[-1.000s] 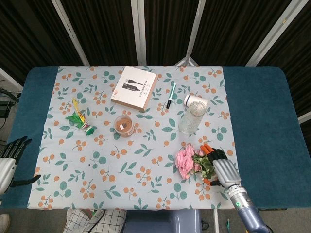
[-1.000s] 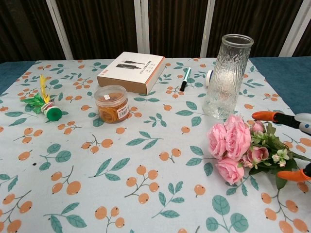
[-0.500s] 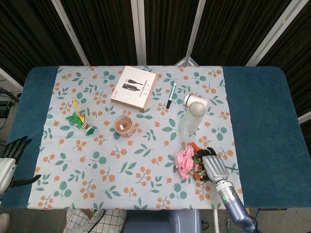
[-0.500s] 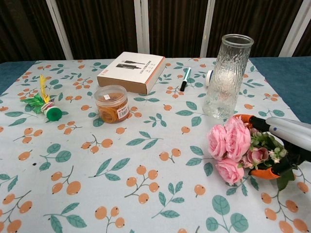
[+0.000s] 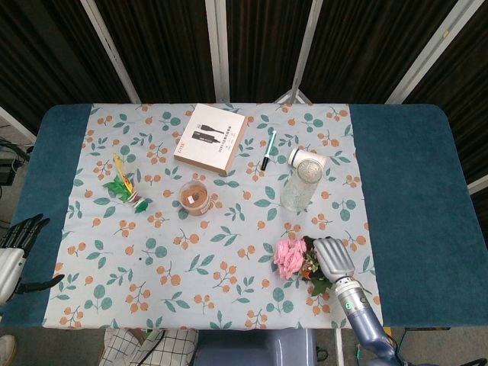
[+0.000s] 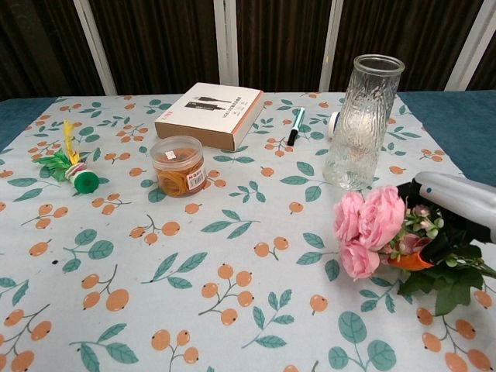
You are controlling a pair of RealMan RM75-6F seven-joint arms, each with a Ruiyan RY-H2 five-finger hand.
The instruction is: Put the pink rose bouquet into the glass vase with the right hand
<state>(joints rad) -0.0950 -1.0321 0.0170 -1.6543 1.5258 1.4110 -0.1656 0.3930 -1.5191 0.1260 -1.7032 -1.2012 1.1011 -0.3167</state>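
Right, my right hand (image 5: 330, 258) is wrapped around the pink rose bouquet (image 6: 370, 229) near the front right of the table (image 5: 412, 183), fingers closed over the stems and leaves. From the chest view I see the blooms poking out to the left of the hand, an orange fingertip (image 6: 409, 262) tucked under the greenery. I can't say whether the bouquet is resting on the floral cloth (image 5: 152, 252) or just off it.

Glass vase (image 6: 359, 124) stands upright just behind the bouquet, a little toward the middle of the table, apart from the flowers. A white round thing (image 5: 306, 158) sits just behind it.

My left hand (image 5: 17, 242) hangs off the front left corner of the table, fingers apart, holding nothing.

Elsewhere on the cloth: a white box (image 5: 211, 138) toward the back, a teal pen (image 5: 268, 149) beside it to the right, a small clear tub with orange contents (image 6: 177, 165) in the middle, and a green-and-yellow feathered toy (image 5: 125, 187) on the left.
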